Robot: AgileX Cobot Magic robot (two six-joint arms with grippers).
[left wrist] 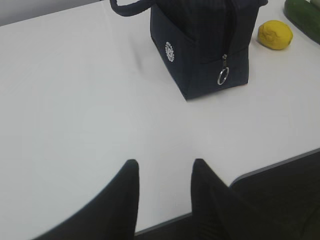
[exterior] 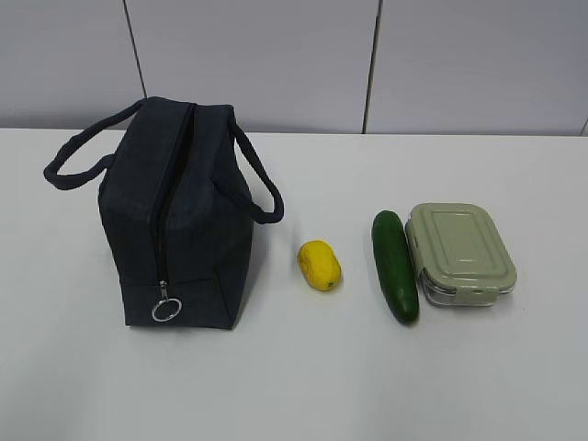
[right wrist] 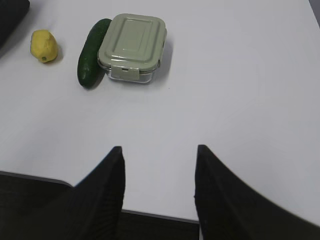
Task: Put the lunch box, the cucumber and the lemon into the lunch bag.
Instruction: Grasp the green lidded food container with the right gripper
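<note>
Two pincers, left pincer and right pincer, both parted and empty over the near edge of the white desk, pale panelled wall behind the far edge.

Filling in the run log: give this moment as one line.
lunch bag: zipped | lemon, cucumber, lunch box: on table | left gripper, right gripper: open, empty

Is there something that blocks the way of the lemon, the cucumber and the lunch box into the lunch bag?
Yes. The lunch bag is zipped shut along its top, with the ring pull at the near end. On the table nothing stands between the bag and the lemon; the cucumber and lunch box lie further right.
</note>
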